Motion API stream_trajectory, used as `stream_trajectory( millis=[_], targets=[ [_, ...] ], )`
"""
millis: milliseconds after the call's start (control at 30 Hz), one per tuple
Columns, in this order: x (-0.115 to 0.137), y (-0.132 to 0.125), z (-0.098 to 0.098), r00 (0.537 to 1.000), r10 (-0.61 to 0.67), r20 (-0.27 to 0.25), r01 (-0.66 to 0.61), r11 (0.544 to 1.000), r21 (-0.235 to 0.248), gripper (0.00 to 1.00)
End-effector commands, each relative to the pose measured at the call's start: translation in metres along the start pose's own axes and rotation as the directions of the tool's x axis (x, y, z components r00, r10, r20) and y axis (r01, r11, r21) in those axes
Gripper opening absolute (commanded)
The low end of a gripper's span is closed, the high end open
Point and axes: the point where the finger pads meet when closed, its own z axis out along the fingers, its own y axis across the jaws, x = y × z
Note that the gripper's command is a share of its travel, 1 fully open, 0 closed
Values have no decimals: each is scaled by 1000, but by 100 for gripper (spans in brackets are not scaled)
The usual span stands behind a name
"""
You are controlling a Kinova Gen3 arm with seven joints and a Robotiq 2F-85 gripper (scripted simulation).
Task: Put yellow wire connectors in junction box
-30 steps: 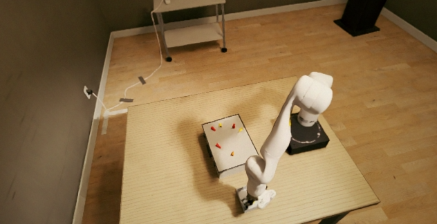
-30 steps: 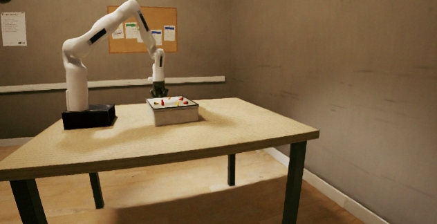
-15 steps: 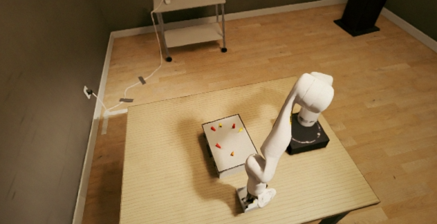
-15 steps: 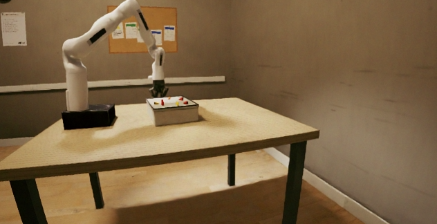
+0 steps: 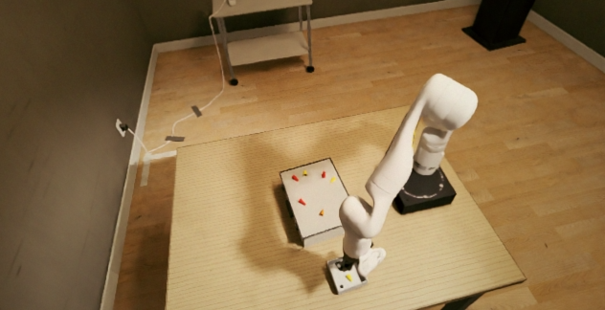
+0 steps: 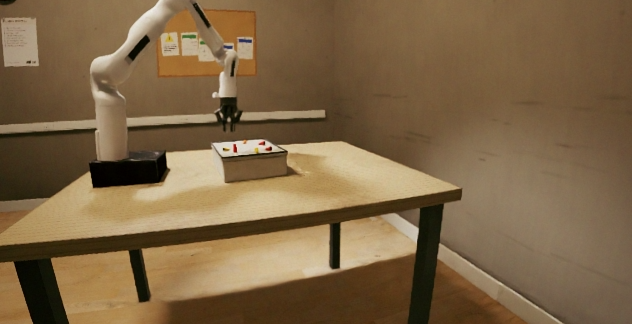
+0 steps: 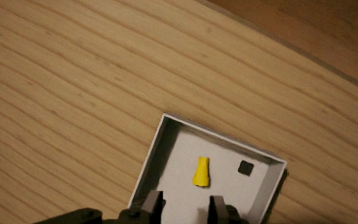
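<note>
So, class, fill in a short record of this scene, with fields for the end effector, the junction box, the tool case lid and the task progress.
End effector: the end effector is partly open, holds nothing, and hangs above the steel junction box
Junction box: open-topped, near the edge of the table; one yellow wire connector lies on its floor
Tool case lid: the tool case lid carries three yellow and three red connectors
Progress: one of two yellow connectors is in the box; one more is needed

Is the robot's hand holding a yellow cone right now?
No. The end effector holds nothing; its fingers have only a bare gap between them. One yellow wire connector lies loose on the floor of the steel junction box.
</note>
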Motion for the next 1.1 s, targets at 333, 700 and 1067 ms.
stream_trajectory(
  millis=[333, 700, 1067],
  targets=[
    [7, 7, -55, 1000, -7, -15, 6, 999, -32, 36],
    [7, 7, -55, 1000, -7, -15, 6, 999, -32, 36],
    [-2, 8, -55, 1000, 4, -16, -4, 999, -31, 36]
  ],
)
